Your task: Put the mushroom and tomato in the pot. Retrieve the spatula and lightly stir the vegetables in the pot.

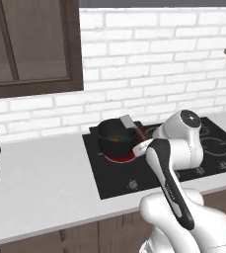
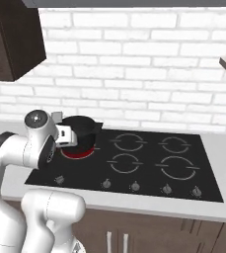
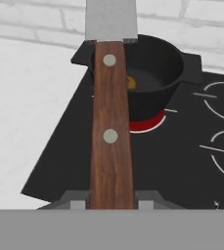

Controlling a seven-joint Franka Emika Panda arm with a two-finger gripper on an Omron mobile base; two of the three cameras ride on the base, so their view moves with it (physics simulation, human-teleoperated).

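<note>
Here the gripper is pinched on the spatula, its two fingertips pressed against either side of the reddish-brown handle at the bottom centre of the hand view. The spatula's long axis runs straight up the middle of that frame, from the jaws to the pale grey blade at the top edge, and it points toward the pot, which sits just right of the handle in the upper middle. The blade looks to hang at about the pot's near-left rim rather than down inside it; whether it touches the rim I cannot tell. A small orange-brown bit of the vegetables shows inside the pot beside the handle. As a judgement, the stir still needs the blade to go right and down into the pot's dark inside.

In the left base view the pot stands on a glowing red burner at the left end of the black cooktop, centre frame. The cooktop is set in a pale countertop, with a white brick wall behind and a dark cabinet at upper left.
</note>
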